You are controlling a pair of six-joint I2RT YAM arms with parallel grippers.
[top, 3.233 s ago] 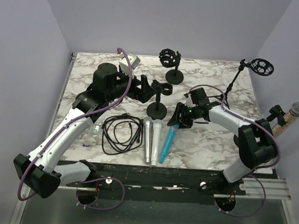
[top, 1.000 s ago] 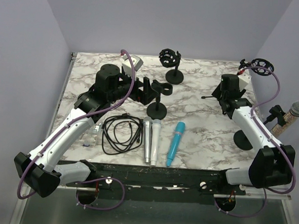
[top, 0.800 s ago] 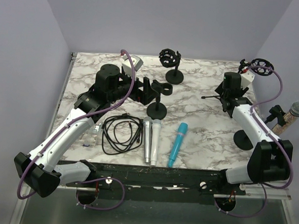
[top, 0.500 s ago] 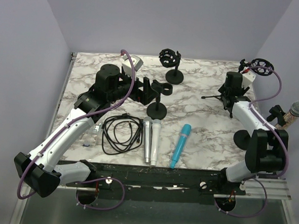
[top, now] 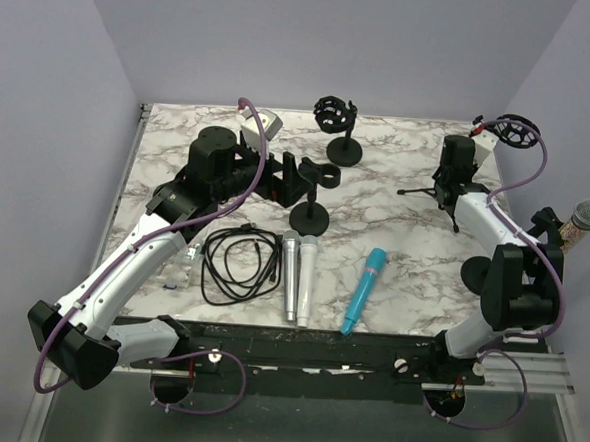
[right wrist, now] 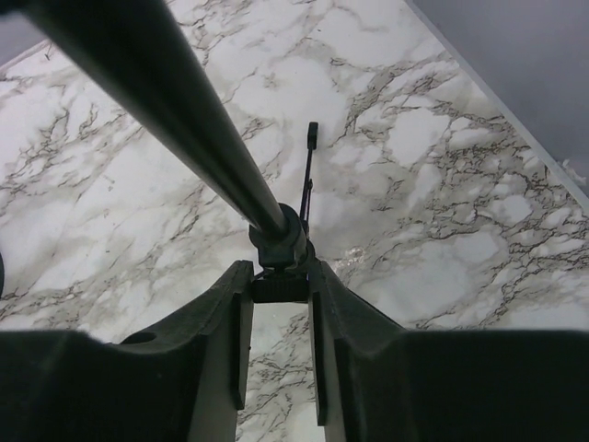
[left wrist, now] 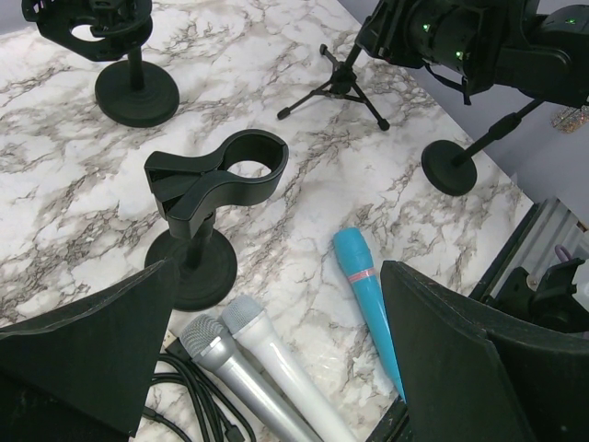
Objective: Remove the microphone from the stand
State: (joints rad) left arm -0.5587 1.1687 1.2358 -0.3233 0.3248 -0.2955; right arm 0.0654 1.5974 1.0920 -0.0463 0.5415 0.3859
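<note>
1. Nearest, at about 5 o'clock on the marble tabletop (top: 414, 238), a blue microphone (top: 364, 290) lies flat. Its head points toward 1 o'clock.
2. Just left of it, near 6 o'clock, two silver microphones (top: 299, 277) lie side by side and touching, heads toward the far side. A coiled black cable (top: 234, 263) lies close beside them at 7 o'clock.
3. Around the middle of the tabletop a short clip stand (left wrist: 207, 198) stands upright on its round base, just beyond the silver microphones' heads.
4. The left end effector (left wrist: 278, 267) hangs over that area, at about 10 o'clock from the clip stand. It is released: its two fingers are spread wide with nothing between them.
5. At 3 o'clock, the stand (left wrist: 448, 168) rests its round base on the tabletop close to the right arm. Its pole slants out toward the right edge. The glittery microphone (top: 588, 215) sits clamped in the clip at the top, grille uppermost, out past the tabletop's right edge.
6. At about 2 o'clock, the right end effector (right wrist: 279, 276) is clenched on a small tripod (top: 424, 192). Its fingers (right wrist: 230, 322) press either side of the collar where the legs meet the pole. It is well apart from the glittery microphone.
7. A ring-shaped shock mount (top: 517, 131) tops the tripod's slanted pole near the far right corner.
8. Farthest, at 12 o'clock, another shock-mount stand (top: 337, 125) stands upright on a round base.
</note>
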